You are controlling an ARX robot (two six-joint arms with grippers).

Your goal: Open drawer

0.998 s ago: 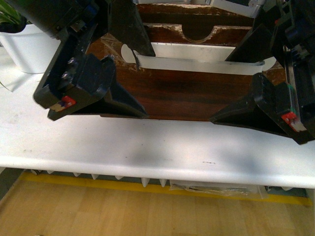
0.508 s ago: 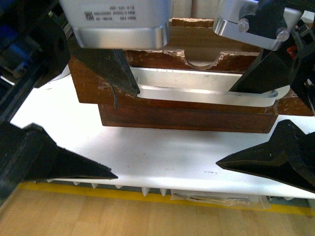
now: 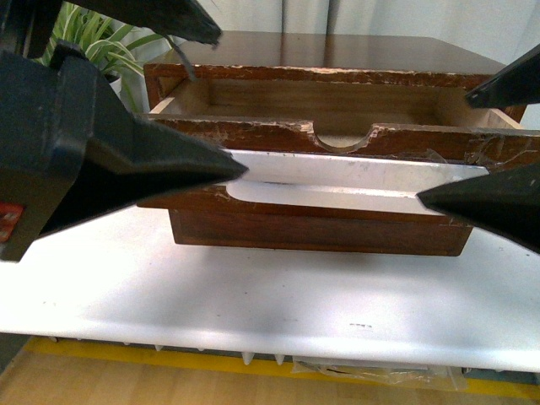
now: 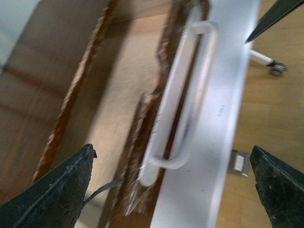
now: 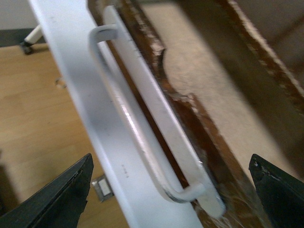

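One drawer (image 3: 396, 139), seemingly below left end effector (image 4: 171, 149)

Dark brown wooden drawer (image 3: 388, 140) in front view: level, front facing camera, pulled partway out of dark brown cabinet (image 3: 337, 46) on white desk (image 3: 253, 295). Open, with pale wood interior exposed. Top edge of front chipped, with 1 half-round notch (image 3: 342, 142) at its middle. Long white handle (image 3: 337, 180) runs across front just below notch. Wrist views show the handle as bar standing off flat white backing strip.
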